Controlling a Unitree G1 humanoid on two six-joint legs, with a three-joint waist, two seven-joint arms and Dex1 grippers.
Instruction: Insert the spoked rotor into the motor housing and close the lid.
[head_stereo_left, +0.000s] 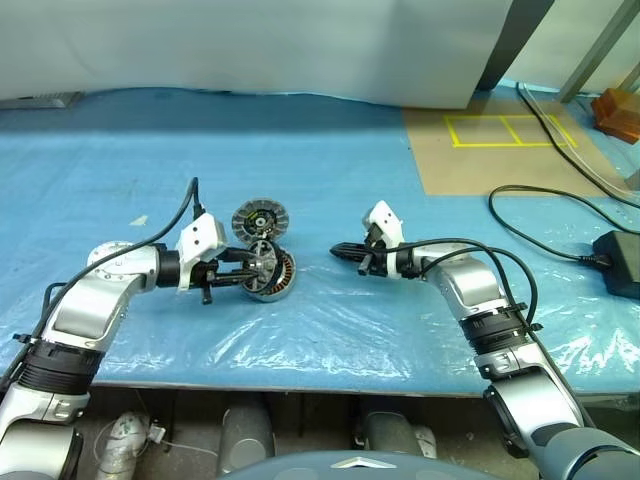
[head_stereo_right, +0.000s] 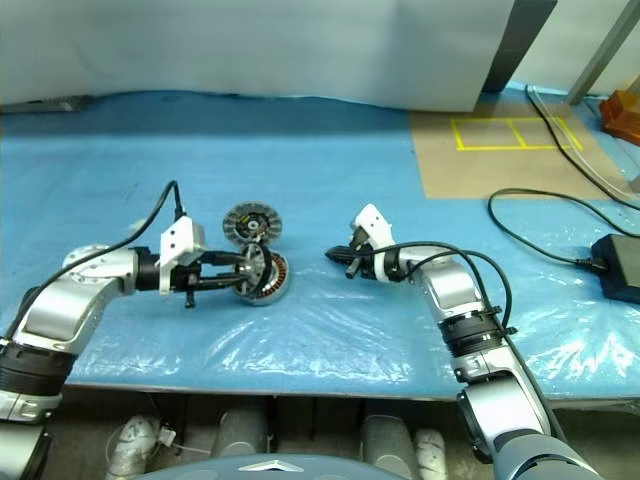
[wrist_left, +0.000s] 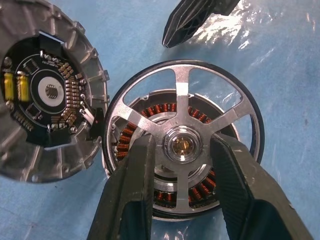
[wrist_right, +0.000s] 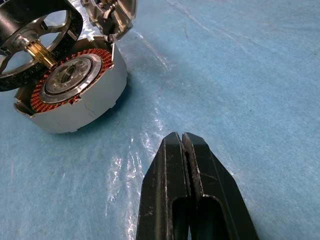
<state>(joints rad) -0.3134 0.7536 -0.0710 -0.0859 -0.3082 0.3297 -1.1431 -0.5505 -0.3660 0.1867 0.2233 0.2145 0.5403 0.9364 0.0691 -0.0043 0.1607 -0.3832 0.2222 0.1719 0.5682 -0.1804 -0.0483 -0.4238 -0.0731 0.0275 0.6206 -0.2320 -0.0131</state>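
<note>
The spoked rotor (wrist_left: 181, 95), a black-rimmed wheel with silver spokes and a brass shaft, is tilted against the open face of the motor housing (wrist_right: 85, 107), a silver can ringed with copper windings that lies on the blue sheet. My left gripper (wrist_left: 183, 142) is shut on the rotor, one finger on each side of its hub. The lid (head_stereo_left: 259, 217), a grey ribbed disc with a black circuit board and yellow parts, leans just behind the housing. My right gripper (head_stereo_left: 340, 252) is shut and empty, hovering a short way to the right of the housing with its tip pointing at it.
The table is covered by a crinkled blue plastic sheet (head_stereo_left: 330, 330) that ends at the front edge. At the back right lies a brown board (head_stereo_left: 500, 150) with yellow tape squares. Black cables (head_stereo_left: 540, 215) run to a black power brick (head_stereo_left: 622, 262) at the right.
</note>
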